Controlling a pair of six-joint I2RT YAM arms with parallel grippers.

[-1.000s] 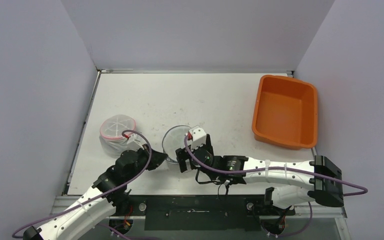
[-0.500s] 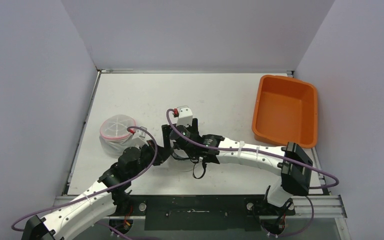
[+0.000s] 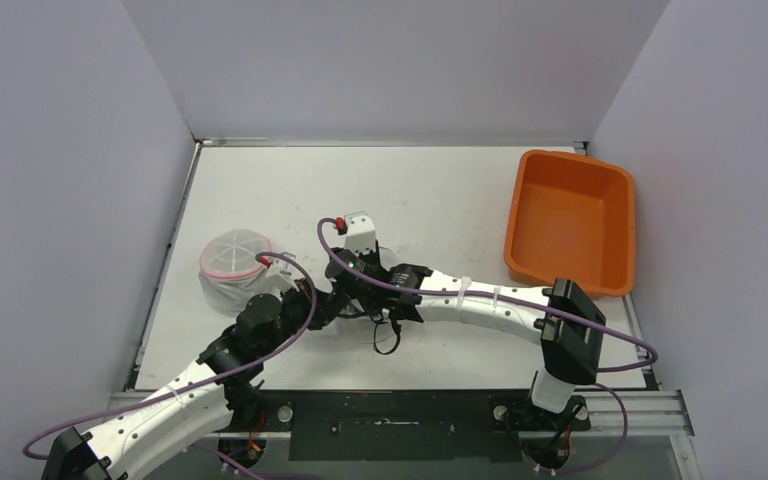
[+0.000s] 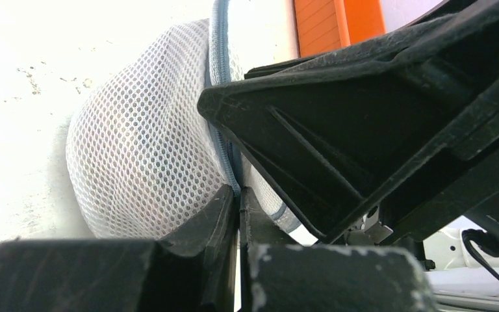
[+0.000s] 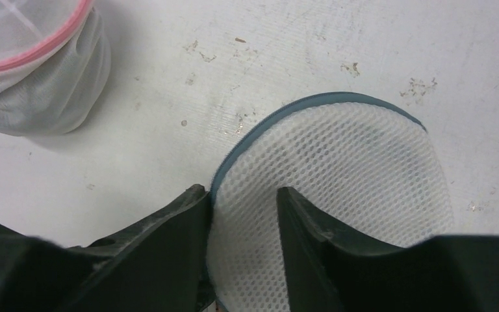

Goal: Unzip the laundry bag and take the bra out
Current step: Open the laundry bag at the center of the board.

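The laundry bag (image 5: 344,162) is a white mesh dome with blue-grey trim, lying on the white table. My left gripper (image 4: 239,192) is shut on the bag's trim at its near edge, with mesh (image 4: 136,149) bulging beside it. My right gripper (image 5: 240,195) comes down over the bag's left rim. One finger (image 5: 169,227) lies against the trim's outside and the other rests on the mesh top. Its jaws stand apart with mesh between them. In the top view both grippers meet over the bag (image 3: 345,292), which they mostly hide. The bra is hidden.
A second mesh bag with a pink rim (image 3: 232,258) stands upright just left of the grippers, also in the right wrist view (image 5: 32,58). An orange bin (image 3: 570,225) sits at the table's right. Grey walls enclose the table on three sides.
The right arm swung left and stretched out over the bag, its gripper now meeting the left one. The left arm shifted slightly and keeps its hold.
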